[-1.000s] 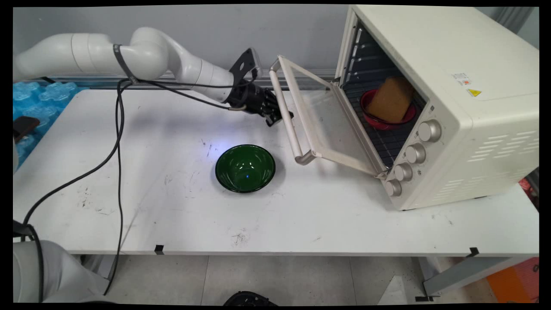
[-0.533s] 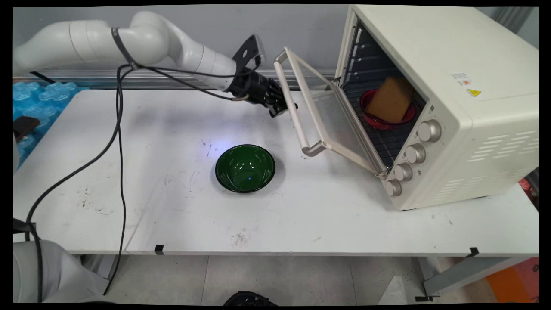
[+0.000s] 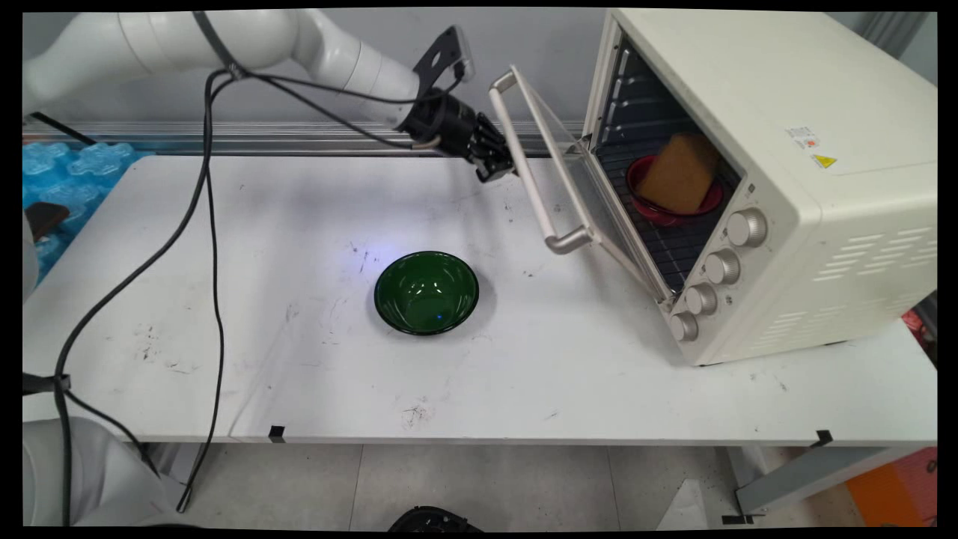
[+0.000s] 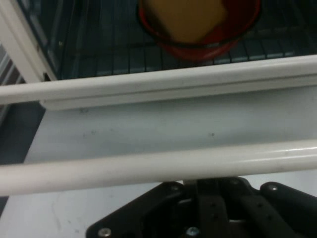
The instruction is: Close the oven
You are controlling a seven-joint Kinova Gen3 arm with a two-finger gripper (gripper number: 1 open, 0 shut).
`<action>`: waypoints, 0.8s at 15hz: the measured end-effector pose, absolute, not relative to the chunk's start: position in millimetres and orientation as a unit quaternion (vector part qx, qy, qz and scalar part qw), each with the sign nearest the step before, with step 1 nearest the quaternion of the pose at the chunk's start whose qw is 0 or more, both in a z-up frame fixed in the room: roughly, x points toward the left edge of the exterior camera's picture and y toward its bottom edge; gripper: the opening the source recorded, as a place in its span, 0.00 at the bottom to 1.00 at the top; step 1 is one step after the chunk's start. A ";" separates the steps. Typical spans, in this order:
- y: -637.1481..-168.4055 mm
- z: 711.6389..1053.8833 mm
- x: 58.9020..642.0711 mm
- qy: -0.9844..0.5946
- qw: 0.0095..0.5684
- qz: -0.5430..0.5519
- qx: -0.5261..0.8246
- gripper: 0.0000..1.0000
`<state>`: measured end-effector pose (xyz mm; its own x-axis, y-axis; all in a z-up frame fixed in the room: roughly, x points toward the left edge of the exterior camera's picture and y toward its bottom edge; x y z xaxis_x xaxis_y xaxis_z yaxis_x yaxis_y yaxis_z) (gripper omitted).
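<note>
Oven door handle (image 3: 536, 174) against hand (image 3: 500, 168); hand's finger state unclear, door half-raised

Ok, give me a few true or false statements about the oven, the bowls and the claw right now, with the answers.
1. The oven door is fully shut. False: it is partly open.
2. A red bowl sits on the oven's rack. True.
3. The green bowl is inside the oven. False: it stands on the table.
4. The claw is at the door's handle. True.
5. The red bowl is empty. False: a brown block is in it.
</note>
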<state>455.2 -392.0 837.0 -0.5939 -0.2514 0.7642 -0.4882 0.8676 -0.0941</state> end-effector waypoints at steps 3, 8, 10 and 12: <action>-399.1 851.0 447.6 -0.883 0.399 0.144 0.202 0.00; -414.6 875.7 431.0 -0.886 0.399 0.139 0.191 0.00; -419.2 882.7 426.0 -0.887 0.399 0.138 0.188 0.00; -423.1 888.5 421.3 -0.888 0.398 0.137 0.184 0.00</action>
